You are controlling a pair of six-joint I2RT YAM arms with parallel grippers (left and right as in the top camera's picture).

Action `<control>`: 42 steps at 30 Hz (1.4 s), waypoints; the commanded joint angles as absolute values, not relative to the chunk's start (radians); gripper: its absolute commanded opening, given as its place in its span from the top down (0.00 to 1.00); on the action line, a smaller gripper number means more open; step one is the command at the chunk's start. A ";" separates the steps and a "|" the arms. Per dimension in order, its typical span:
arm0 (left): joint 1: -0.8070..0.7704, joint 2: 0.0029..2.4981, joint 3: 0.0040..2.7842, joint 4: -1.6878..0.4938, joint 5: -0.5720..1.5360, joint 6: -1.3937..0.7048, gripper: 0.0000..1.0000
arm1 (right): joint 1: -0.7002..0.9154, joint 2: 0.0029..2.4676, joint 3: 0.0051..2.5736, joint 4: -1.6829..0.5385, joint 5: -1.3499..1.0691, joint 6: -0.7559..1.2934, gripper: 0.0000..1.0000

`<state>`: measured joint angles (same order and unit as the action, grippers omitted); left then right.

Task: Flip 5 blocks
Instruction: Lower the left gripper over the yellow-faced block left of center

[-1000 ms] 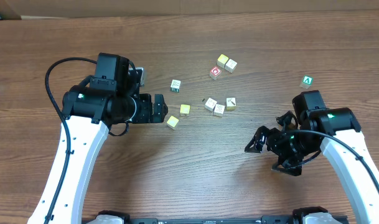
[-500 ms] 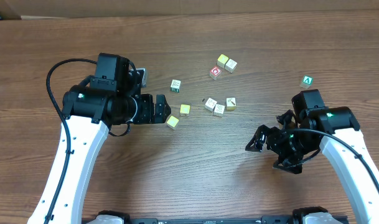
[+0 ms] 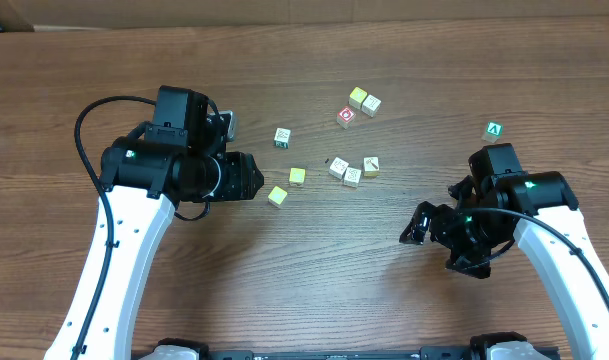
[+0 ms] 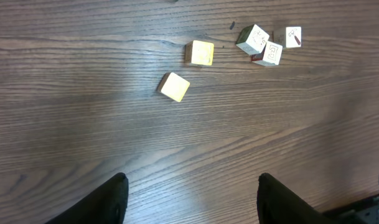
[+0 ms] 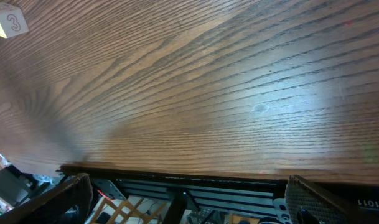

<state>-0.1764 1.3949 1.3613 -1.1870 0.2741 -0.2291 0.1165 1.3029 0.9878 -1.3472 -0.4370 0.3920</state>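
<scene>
Wooden table (image 3: 314, 290) bears blocks (image 4: 175, 86); left end effector (image 4: 192, 183) shows only fingertips (image 4: 111, 196), apart.

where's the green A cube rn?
Overhead view: the green A cube sits alone at far right, just beyond the right arm, well clear of the other blocks.

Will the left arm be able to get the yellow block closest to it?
Probably yes. That yellow block lies alone on the table just ahead of the left gripper, whose jaws stand apart and empty. The next yellow block sits clear of it, so nothing seems in the way.
</scene>
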 commanded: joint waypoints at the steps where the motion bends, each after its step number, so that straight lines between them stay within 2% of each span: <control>1: -0.179 1.401 1.381 -1.196 0.282 -0.233 0.20 | 0.112 1.303 1.009 -1.353 -0.409 0.386 0.00; 2: -0.179 1.401 1.381 -1.206 0.282 -0.233 0.10 | 0.112 1.303 1.009 -1.357 -0.398 0.386 0.00; 5: -0.179 1.401 1.381 -1.232 0.282 -0.232 0.09 | 0.112 1.303 1.008 -1.368 -0.358 0.386 0.00; 7: -0.179 1.401 1.381 -1.254 0.281 -0.232 0.00 | 0.112 1.303 1.008 -1.373 -0.347 0.386 0.00; 17: -0.179 1.401 1.381 -1.273 0.282 -0.231 0.00 | 0.112 1.303 1.007 -1.375 -0.314 0.342 0.00; 19: -0.179 1.401 1.381 -1.272 0.282 -0.232 0.05 | 0.112 1.303 1.007 -1.375 -0.314 0.331 0.00; 21: -0.179 1.401 1.381 -1.271 0.281 -0.232 0.16 | 0.112 1.303 1.007 -1.375 -0.314 0.329 0.00; 22: -0.179 1.401 1.381 -1.270 0.281 -0.232 0.17 | 0.112 1.303 1.007 -1.375 -0.314 0.329 0.00; 23: -0.179 1.401 1.381 -1.271 0.281 -0.232 0.09 | 0.112 1.303 1.007 -1.375 -0.314 0.329 0.00; 26: -0.179 1.401 1.381 -1.272 0.282 -0.233 0.02 | 0.112 1.303 1.007 -1.375 -0.315 0.319 0.00; 40: -0.179 1.401 1.381 -1.279 0.282 -0.232 0.00 | 0.112 1.303 1.007 -1.375 -0.315 0.314 0.00; 42: -0.179 1.401 1.381 -1.277 0.281 -0.232 0.17 | 0.112 1.303 1.007 -1.375 -0.315 0.314 0.00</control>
